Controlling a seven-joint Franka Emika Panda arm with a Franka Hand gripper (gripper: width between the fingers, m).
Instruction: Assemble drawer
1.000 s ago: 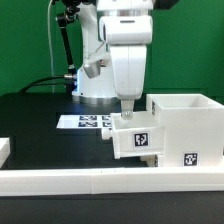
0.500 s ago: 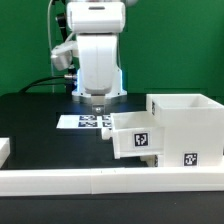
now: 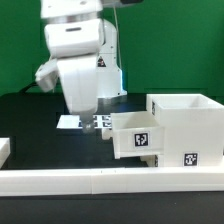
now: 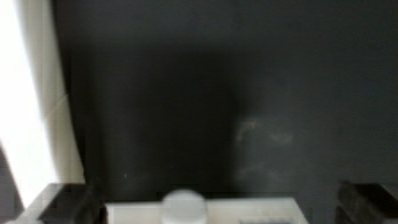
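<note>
The white boxy housing (image 3: 186,127) stands at the exterior view's right. A white tray (image 3: 135,137) with a square tag on its face sits partly pushed into the housing's left side. The arm's white wrist (image 3: 78,88) hangs above the table to the left of this tray and the fingers show below it. In the wrist view my gripper (image 4: 217,208) is open, with dark fingers (image 4: 68,205) at both lower corners. A blurred white tray with a round knob (image 4: 180,204) shows between them. I cannot tell which tray this is.
The marker board (image 3: 100,122) lies on the black table behind the tray. Long low white border bars (image 3: 100,181) run along the front edge, and one shows in the wrist view (image 4: 25,90). A small white block (image 3: 4,149) sits at the far left.
The arm has moved off the tray at the housing and swung to the exterior view's left. The tray and housing have stayed in place.
</note>
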